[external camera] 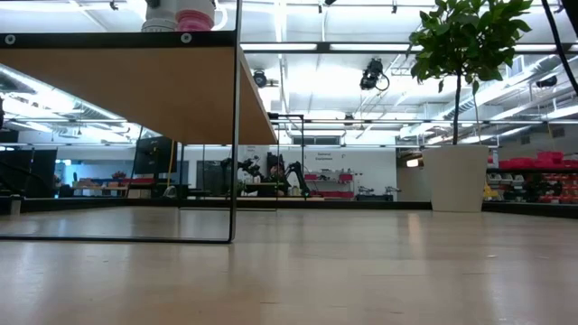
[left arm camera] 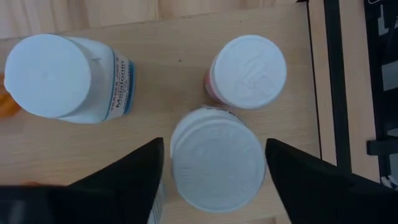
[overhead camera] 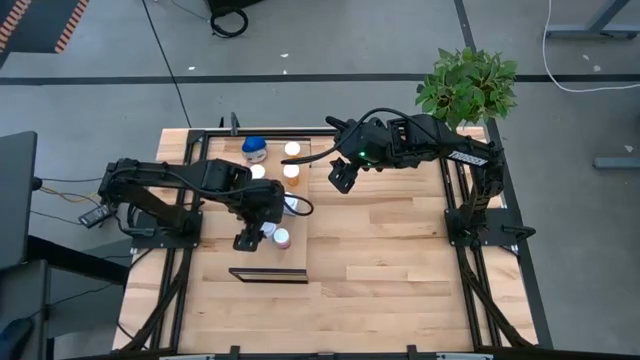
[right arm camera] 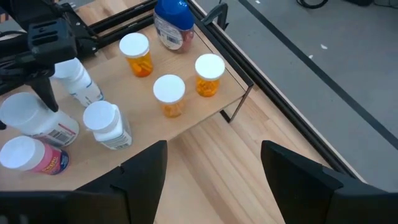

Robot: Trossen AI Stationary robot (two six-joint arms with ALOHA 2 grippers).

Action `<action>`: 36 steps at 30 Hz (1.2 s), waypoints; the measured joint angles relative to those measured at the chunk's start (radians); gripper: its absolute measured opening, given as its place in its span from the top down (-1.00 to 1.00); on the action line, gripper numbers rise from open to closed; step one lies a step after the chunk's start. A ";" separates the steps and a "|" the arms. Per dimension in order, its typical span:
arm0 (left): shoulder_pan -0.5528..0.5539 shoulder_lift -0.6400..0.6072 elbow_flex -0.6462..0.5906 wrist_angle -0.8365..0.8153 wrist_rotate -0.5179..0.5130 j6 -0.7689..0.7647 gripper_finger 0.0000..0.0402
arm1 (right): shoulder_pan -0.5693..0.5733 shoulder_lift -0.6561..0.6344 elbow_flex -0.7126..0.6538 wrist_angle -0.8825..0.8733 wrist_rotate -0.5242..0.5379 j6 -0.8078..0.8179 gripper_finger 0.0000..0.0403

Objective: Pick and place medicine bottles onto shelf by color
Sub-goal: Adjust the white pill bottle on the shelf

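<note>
The shelf (overhead camera: 300, 225) is a light-wood board on thin dark legs, standing on the table's left half. On it stand a blue bottle (right arm camera: 173, 22), three white-capped orange bottles (right arm camera: 169, 93), two slim white bottles (right arm camera: 109, 124), a wide white bottle (left arm camera: 217, 158) and a pink bottle (left arm camera: 249, 71). My left gripper (left arm camera: 214, 177) is open and points down, with one finger on each side of the wide white bottle's cap. It also shows in the high view (overhead camera: 262, 230). My right gripper (overhead camera: 342, 180) is open and empty, above the tabletop just right of the shelf. My left gripper's fingers (left arm camera: 134, 177) come from above and stand on either side of the wide white bottle's cap (left arm camera: 186, 155). The bottle stands upright on the shelf. I cannot tell whether the fingers touch the cap.
A white-labelled bottle (left arm camera: 62, 78) stands close beside my left gripper. A potted plant (overhead camera: 468, 85) stands at the table's far right corner. Dark frame rails (overhead camera: 465, 215) run along both sides of the table. Bare wood (overhead camera: 390, 250) lies right of the shelf.
</note>
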 joint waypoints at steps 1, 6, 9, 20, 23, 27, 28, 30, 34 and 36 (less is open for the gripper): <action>0.000 0.000 0.000 0.000 0.000 0.000 -0.39 | 0.000 0.000 0.000 0.000 0.000 0.000 -0.32; 0.000 0.000 0.000 0.000 0.000 -0.004 -0.11 | 0.000 0.000 0.000 0.000 0.000 0.000 -0.32; 0.000 -0.001 0.001 -0.011 0.004 -0.019 -0.02 | 0.000 0.000 0.000 0.000 0.000 0.000 -0.32; -0.083 0.000 0.000 -0.113 0.033 -0.065 -0.26 | 0.000 0.000 0.000 0.000 0.001 0.000 -0.32; -0.116 -0.001 0.000 -0.150 0.033 -0.086 -0.21 | 0.000 0.000 0.000 0.000 0.001 0.000 -0.32; -0.142 -0.002 0.001 -0.164 0.029 -0.098 -0.08 | 0.000 0.000 0.000 0.000 0.007 -0.002 -0.32; -0.144 -0.002 0.001 -0.164 0.025 -0.105 -0.06 | 0.000 0.000 0.000 0.000 0.007 -0.004 -0.32; -0.144 -0.002 0.002 -0.164 0.014 -0.112 -0.04 | 0.000 0.000 0.000 0.000 0.010 -0.004 -0.32; -0.137 -0.002 0.002 -0.164 -0.008 -0.131 -0.12 | 0.000 0.000 0.000 0.001 0.014 -0.004 -0.32; -0.131 -0.001 0.002 -0.166 -0.016 -0.137 -0.20 | 0.000 0.000 0.000 0.001 0.014 -0.004 -0.32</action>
